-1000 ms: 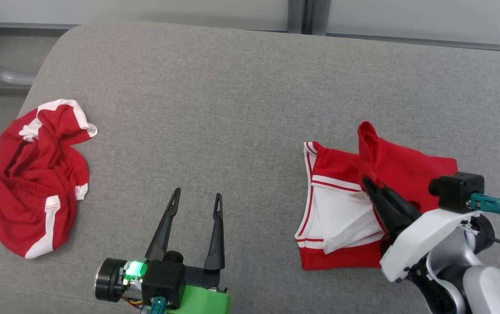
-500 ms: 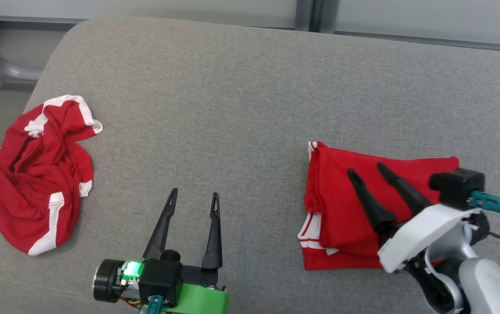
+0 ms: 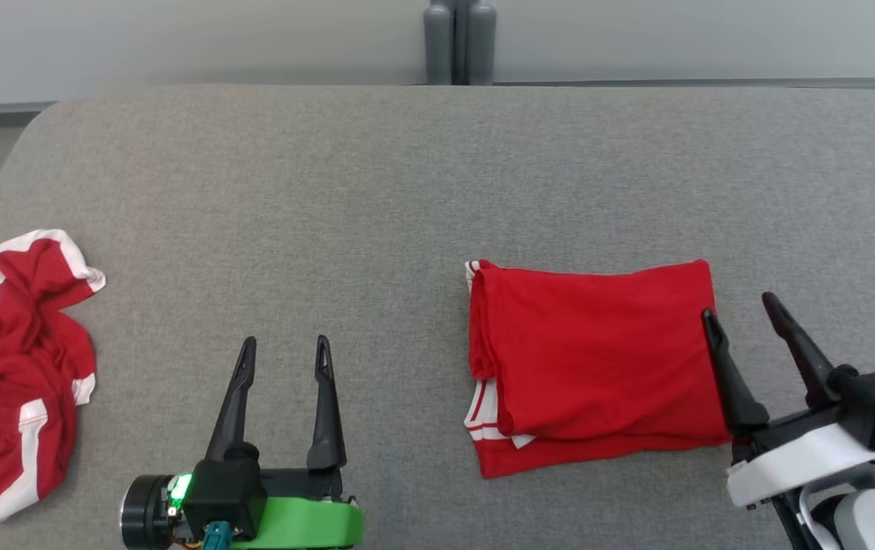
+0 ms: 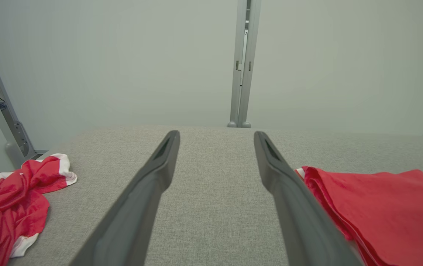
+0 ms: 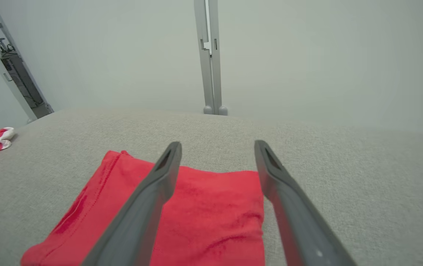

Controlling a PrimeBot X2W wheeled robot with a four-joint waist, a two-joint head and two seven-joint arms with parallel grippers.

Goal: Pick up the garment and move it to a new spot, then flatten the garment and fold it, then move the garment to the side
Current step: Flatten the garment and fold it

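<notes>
Surface: a grey fabric cushion (image 3: 376,183) with a rounded far-left corner, running across the head view.
Folded garment: the red folded garment (image 3: 598,359) lies flat on the cushion, right of the middle, as a rough rectangle of several layers.
Garment detail: white stripes peek out at its near-left corner, and a little white edge shows at its far-left corner. The top layer is plain red and fairly smooth.
Right gripper: the right gripper (image 3: 737,305) is at the garment's right edge, its two dark fingers spread wide with nothing between them.
Right gripper and cloth: in the right wrist view, one finger crosses the red cloth and the other lies along the garment's right edge. Neither finger touches the cloth.
Left gripper: the left gripper (image 3: 285,341) is above bare cushion near the front, fingers wide apart and holding nothing. It is well apart from the folded garment, which lies to its right.
Other cloth: a crumpled garment (image 3: 10,374), red with white bands, sits bunched at the cushion's far left edge, well apart from both grippers.
Background: a pale wall (image 3: 178,38) stands behind the cushion, with a grey post (image 3: 459,42) rising at the middle of it.
</notes>
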